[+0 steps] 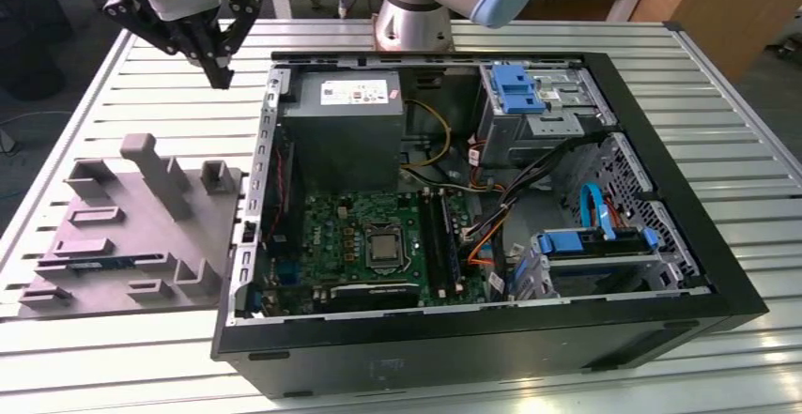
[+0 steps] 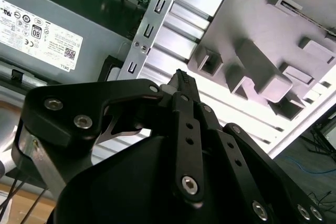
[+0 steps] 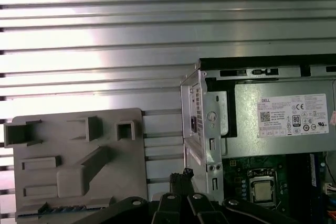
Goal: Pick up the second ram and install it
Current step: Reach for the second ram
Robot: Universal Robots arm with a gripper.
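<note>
The second ram (image 1: pixel 103 264) shows as a thin blue strip lying in a slot of the grey holder (image 1: pixel 138 226), at the holder's end far from my gripper. The first wrist view shows the same blue strip (image 3: pixel 73 208) in the holder, near the bottom of the picture. My gripper (image 1: pixel 222 78) hangs high over the slatted table, beyond the holder and just outside the corner of the open computer case (image 1: pixel 476 198). Its black fingers meet at the tips, with nothing between them, in both wrist views (image 2: pixel 181 77) (image 3: pixel 181 174).
Inside the case, the green motherboard (image 1: pixel 363 236) carries long black slots (image 1: pixel 437 231) beside the processor socket. A grey power supply (image 1: pixel 341 123) sits at the back, and blue drive cages (image 1: pixel 602 236) at the exterior view's right. The arm's base (image 1: pixel 414 10) stands behind the case.
</note>
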